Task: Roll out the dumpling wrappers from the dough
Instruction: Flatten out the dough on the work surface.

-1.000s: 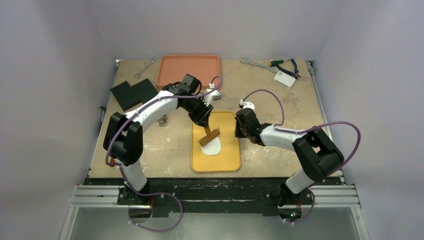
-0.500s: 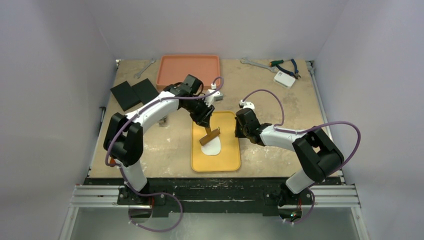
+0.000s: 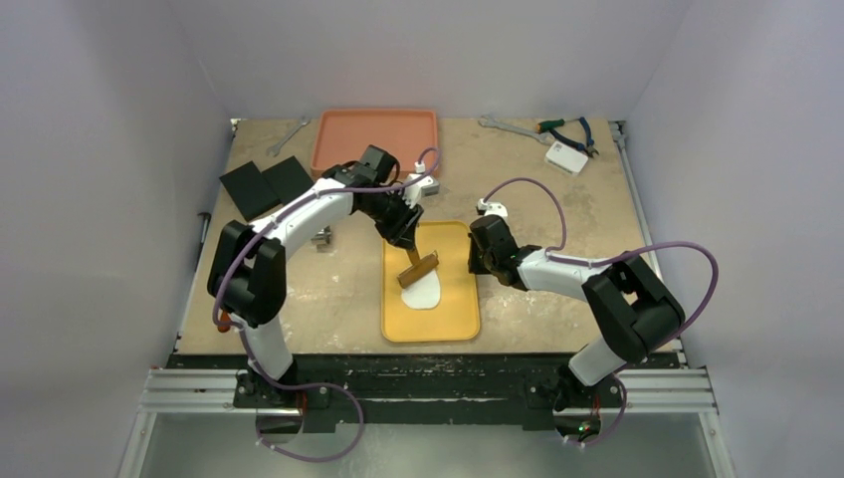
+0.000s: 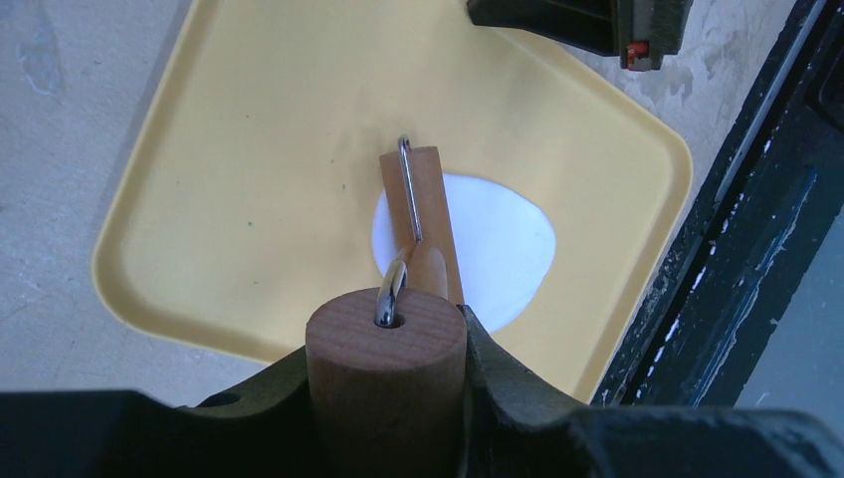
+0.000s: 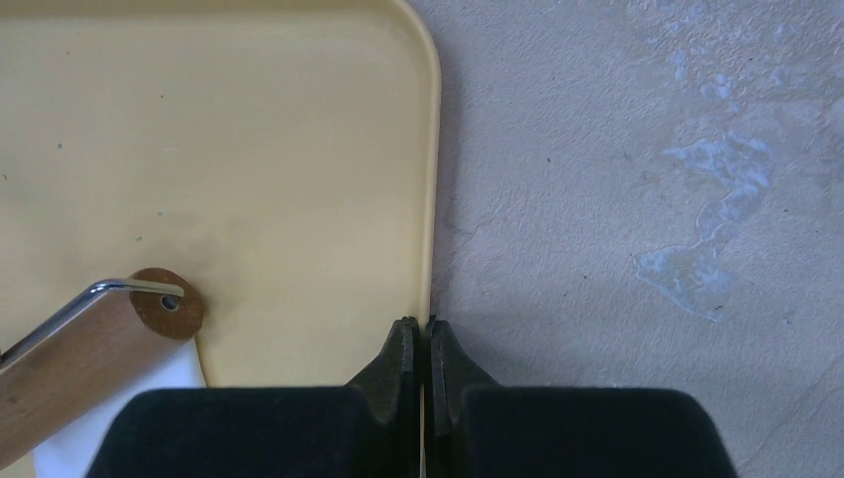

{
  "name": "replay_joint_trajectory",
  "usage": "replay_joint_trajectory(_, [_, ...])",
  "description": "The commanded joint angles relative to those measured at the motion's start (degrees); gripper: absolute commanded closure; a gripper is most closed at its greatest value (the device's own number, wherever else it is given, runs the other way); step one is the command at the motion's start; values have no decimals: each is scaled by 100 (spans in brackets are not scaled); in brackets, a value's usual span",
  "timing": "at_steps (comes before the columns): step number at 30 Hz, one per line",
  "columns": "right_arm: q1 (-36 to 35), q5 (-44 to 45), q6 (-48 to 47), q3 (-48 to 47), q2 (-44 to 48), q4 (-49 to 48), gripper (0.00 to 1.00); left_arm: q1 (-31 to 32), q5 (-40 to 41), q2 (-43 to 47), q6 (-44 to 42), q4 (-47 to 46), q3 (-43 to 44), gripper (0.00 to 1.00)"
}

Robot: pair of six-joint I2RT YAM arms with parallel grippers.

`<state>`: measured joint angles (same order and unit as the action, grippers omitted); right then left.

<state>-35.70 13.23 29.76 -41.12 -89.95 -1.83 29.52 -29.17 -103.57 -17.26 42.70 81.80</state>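
Observation:
A flat white oval of dough [image 3: 425, 295] lies in the yellow tray [image 3: 430, 334]. A small wooden roller [image 3: 419, 271] rests across the dough's far edge. My left gripper [image 3: 404, 234] is shut on the roller's round wooden handle [image 4: 386, 368]. From the handle a bent metal wire runs down to the barrel [image 4: 426, 214], which lies on the dough [image 4: 503, 249]. My right gripper [image 3: 476, 261] is shut, pinching the tray's right rim [image 5: 430, 199] between its fingertips [image 5: 401, 344]. No separate dumpling wrappers are in view.
An orange tray [image 3: 375, 139] sits at the back. Two black blocks [image 3: 267, 185] lie at the back left, with a small metal piece [image 3: 320, 239] near the left arm. A wrench [image 3: 503, 124], pliers [image 3: 567, 127] and a white box [image 3: 566, 156] are at the back right.
The left arm's wrist has shifted slightly to the left. The roller stays on the dough. The right arm has not moved.

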Motion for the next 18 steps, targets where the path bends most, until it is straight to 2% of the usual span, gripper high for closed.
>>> replay_joint_trajectory(1, [-50, -102, -116, -32, -65, 174, 100, -523, 2207, -472, -892, -811, -348, 100])
replay_joint_trajectory(8, [-48, -93, -111, -14, -41, 165, 100, -526, 2156, -401, -851, -770, -216, 100])
replay_joint_trajectory(18, [-45, -97, -111, -7, -27, 158, 100, -530, 2592, -247, -979, -859, -349, 100])
